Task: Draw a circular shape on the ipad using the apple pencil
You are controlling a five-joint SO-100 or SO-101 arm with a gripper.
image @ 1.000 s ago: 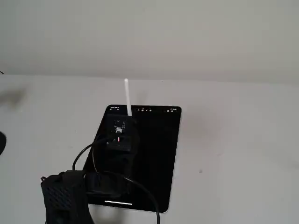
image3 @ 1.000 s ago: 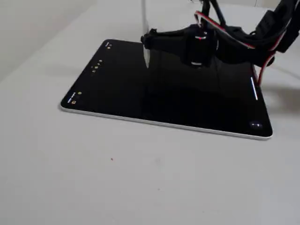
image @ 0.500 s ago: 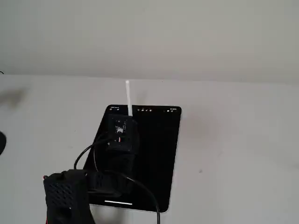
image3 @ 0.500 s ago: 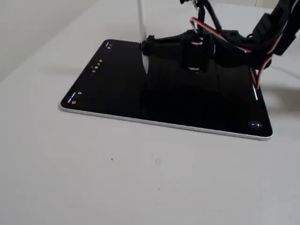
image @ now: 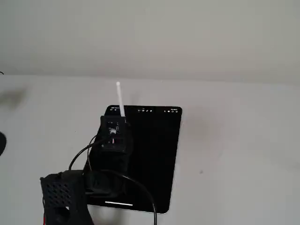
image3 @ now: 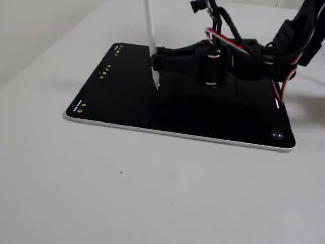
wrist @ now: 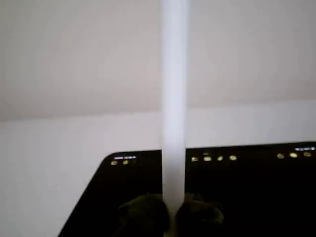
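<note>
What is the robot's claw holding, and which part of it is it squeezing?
The gripper holds the apple pencil upright, clamped near its lower end just above the tip, so most of the shaft sticks up over the ipad.

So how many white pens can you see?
1. The white pen stands nearly upright in the gripper, over the tablet near its edge with the tiny icons. The arm hides part of the screen, but no other pen shows.
</note>
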